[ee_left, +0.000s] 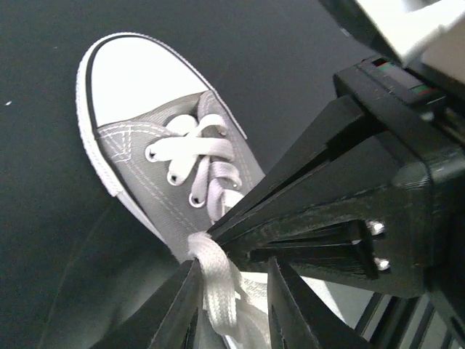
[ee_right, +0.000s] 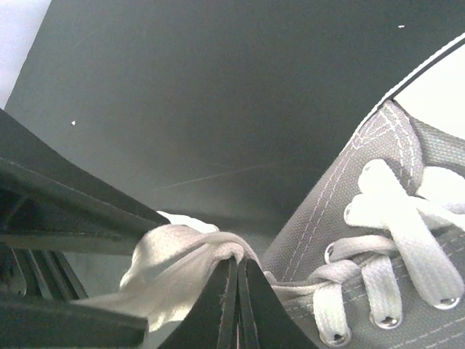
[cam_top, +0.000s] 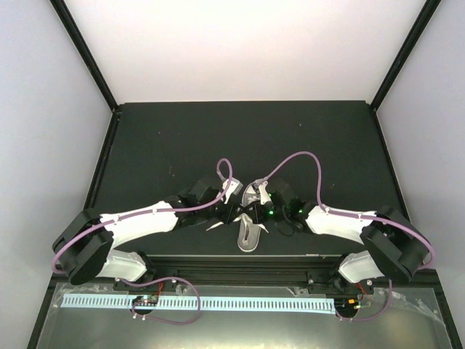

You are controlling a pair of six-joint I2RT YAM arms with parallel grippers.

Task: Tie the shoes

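Observation:
The grey canvas sneaker with white toe cap lies on the black table between both arms, near the front edge. It also shows in the left wrist view and the right wrist view. My right gripper is shut on a bunched white lace just beside the shoe's eyelets. My left gripper is open, with a flat lace strand running between its fingers along the left one. The right gripper's black fingers cross right in front of the left jaws. In the top view both grippers meet over the shoe.
The black table is bounded by white walls behind and at both sides. Purple cables arc above both wrists. The two grippers are very close to each other. A loose lace end lies left of the shoe.

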